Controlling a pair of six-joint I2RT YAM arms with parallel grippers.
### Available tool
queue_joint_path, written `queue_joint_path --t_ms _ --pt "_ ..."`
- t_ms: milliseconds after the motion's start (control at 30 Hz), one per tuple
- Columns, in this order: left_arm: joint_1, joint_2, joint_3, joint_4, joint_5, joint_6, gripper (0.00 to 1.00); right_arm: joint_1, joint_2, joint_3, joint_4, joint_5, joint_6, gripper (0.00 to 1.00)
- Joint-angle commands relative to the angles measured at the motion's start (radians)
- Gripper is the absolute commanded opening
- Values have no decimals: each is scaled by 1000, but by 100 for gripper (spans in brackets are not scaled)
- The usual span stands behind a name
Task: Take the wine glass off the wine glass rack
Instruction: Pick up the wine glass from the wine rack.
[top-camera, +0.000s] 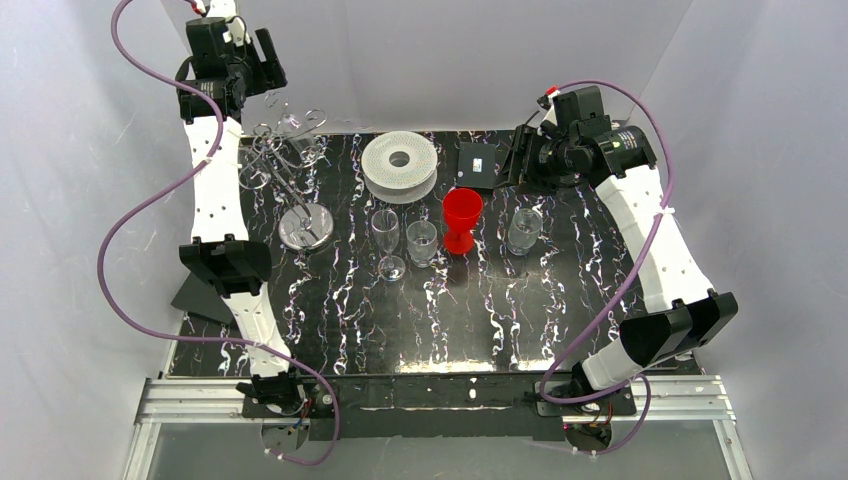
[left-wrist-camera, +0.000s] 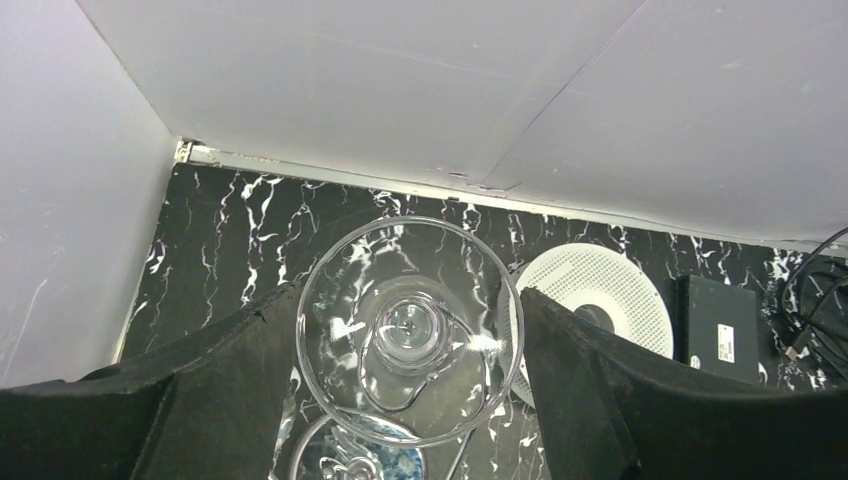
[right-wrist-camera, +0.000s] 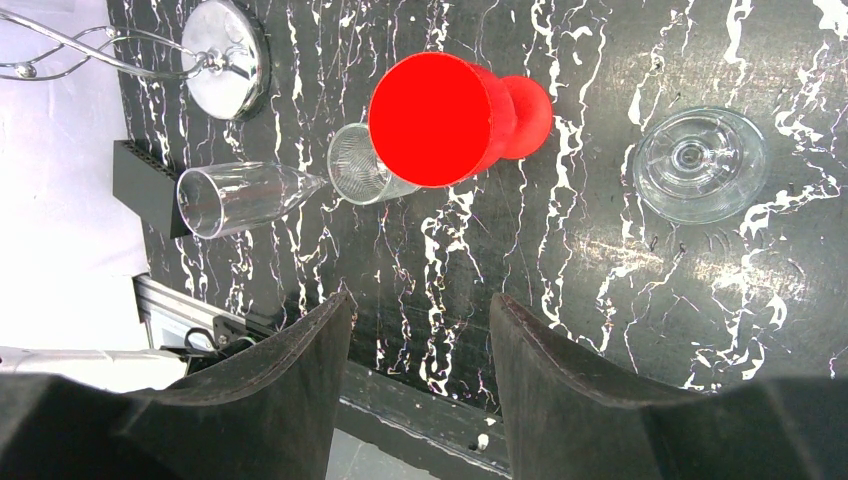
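White walls (top-camera: 450, 60) stand around a black table (top-camera: 400, 320) with white streaks. A silver metal rail (top-camera: 190, 398) runs along its near edge.

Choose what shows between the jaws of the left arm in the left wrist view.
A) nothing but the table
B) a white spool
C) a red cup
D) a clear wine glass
D: the round clear wine glass fills the gap between the jaws of the left gripper; whether they press on it cannot be told.

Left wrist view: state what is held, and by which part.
The left gripper flanks the wine glass at its round edge; whether it clamps cannot be told.
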Motion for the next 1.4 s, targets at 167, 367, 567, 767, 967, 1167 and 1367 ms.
queue_joint_path --t_ms 167,367,567,767,967,1167,1367 --pt "-3 -28 23 109 82 -53 53 -3 -10 25 29 -11 -11 61" --pt "-9 -56 -6 117 113 -68 53 -4 -18 19 29 -10 -11 61" --pt "-8 -77 -19 116 139 -80 53 -4 -25 13 31 -14 -9 61" --pt "-9 -103 -43 112 161 -83 53 -3 -34 4 34 -18 -6 61" --pt "-10 -135 -71 104 170 -76 53 -4 -44 -7 36 -19 -4 61" --pt "-10 -167 -100 92 177 -62 52 -4 -52 -12 35 -21 -4 61" --pt "-10 -189 -112 79 175 -42 52 -4 -56 -16 31 -24 -1 61"
